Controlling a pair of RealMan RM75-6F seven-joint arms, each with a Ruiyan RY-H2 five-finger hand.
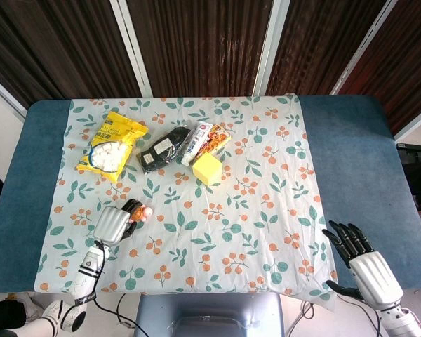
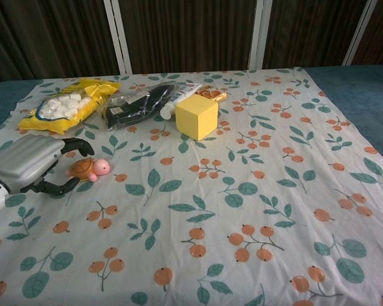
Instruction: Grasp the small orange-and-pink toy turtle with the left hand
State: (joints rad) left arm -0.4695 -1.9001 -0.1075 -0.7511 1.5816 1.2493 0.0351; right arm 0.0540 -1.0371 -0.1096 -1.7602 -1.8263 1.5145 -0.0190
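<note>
Left hand (image 2: 29, 162) sits low at the near left of the table, its dark fingers (image 2: 80, 148) curved around the toy turtle (image 2: 89, 169) from above and below; they bracket the turtle without clearly closing on it, so whether they press it yet I cannot tell. The turtle lies on the flowered cloth (image 2: 242, 191) with its pink head pointing right, out of the cupped hand. Behind it, toward the far left, lies a yellow bag of marshmallows (image 2: 60, 105), then a dark pouch (image 2: 137, 105), a toothpaste tube (image 2: 179, 99) and a yellow cube (image 2: 196, 116), all well apart from the turtle. Far to the right, at the near edge in the head view, the right hand (image 1: 358, 256) hovers with its fingers spread, holding nothing.

The main risk, as I judge it, is the turtle squirting out rightward: it is small and rounded, and uneven finger pressure could pop it free. The lower fingers could also drag or bunch the cloth and catch fabric with the toy.
</note>
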